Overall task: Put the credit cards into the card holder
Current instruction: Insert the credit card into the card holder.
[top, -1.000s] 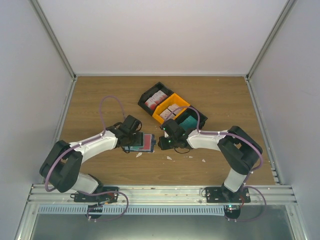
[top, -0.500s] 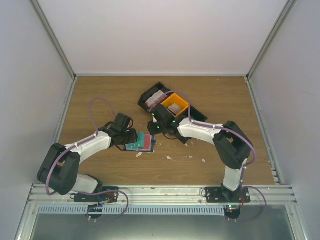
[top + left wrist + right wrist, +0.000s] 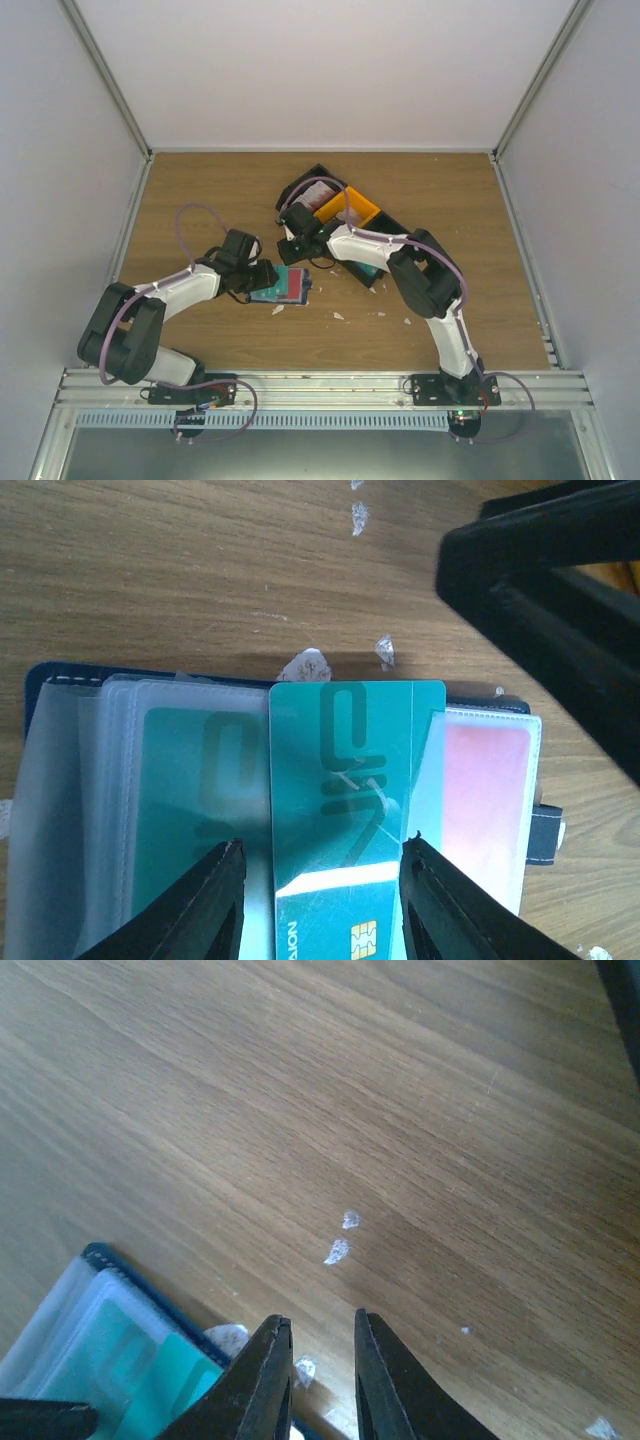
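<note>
1. The card holder (image 3: 283, 288) is lying open on the wooden table (image 3: 200, 190), near the middle.
2. In the top view, the left gripper (image 3: 321, 845) is sitting at 9 o'clock of the card holder, right at its edge.
3. Its two fingers (image 3: 215, 900) are standing on either side of a green card (image 3: 345, 780) with a chip. I cannot tell if they are squeezing the card or just standing beside it.
4. The green card is lying on top of the open card holder, over the clear pockets in the middle.
5. A second green card (image 3: 175, 800) is sitting inside a clear pocket at 9 o'clock of it. A pink card (image 3: 485, 790) is sitting in a pocket at 3 o'clock.
6. In the top view, the right gripper (image 3: 320, 1320) is sitting at 12 o'clock of the card holder, just beside it. Its fingers are standing a little apart and are holding nothing.
7. In the right wrist view, a corner of the card holder is showing at 7 o'clock of those fingers.
8. Small white scraps (image 3: 338, 1250) are lying on the wood at 12 o'clock of them.
9. An orange tray (image 3: 352, 207) and a black tray (image 3: 312, 175) are sitting at 1 o'clock of the card holder.
</note>
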You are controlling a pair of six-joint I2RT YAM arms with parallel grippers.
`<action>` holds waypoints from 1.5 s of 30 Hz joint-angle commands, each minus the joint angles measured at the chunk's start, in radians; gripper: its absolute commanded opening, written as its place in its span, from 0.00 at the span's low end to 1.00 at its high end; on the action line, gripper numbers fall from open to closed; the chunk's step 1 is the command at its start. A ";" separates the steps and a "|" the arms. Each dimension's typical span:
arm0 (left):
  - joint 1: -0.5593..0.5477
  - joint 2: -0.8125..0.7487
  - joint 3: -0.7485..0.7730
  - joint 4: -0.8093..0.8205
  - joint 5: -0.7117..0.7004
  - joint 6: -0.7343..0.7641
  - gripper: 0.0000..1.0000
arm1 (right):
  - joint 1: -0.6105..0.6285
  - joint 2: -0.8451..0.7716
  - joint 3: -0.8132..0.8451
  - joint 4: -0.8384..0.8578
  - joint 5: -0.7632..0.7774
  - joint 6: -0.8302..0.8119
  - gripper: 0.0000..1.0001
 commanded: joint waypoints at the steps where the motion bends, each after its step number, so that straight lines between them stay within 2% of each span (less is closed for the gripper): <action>1: 0.011 0.021 -0.015 0.035 0.012 0.009 0.45 | 0.010 0.060 0.053 -0.065 0.019 -0.041 0.20; 15: 0.012 0.069 -0.027 0.040 0.028 0.019 0.44 | 0.011 0.046 0.038 -0.131 -0.080 -0.200 0.21; 26: 0.012 0.082 -0.042 0.048 0.039 0.021 0.41 | 0.012 0.009 0.016 -0.140 -0.132 -0.250 0.22; 32: 0.012 0.079 -0.044 0.049 0.072 0.031 0.41 | 0.012 -0.054 -0.003 -0.121 -0.004 -0.155 0.23; 38: 0.012 0.093 -0.056 0.075 0.127 0.031 0.41 | 0.010 -0.176 -0.100 -0.063 0.110 -0.019 0.27; 45: 0.011 0.113 -0.063 0.119 0.204 0.033 0.41 | 0.011 -0.302 -0.295 -0.008 0.084 0.101 0.28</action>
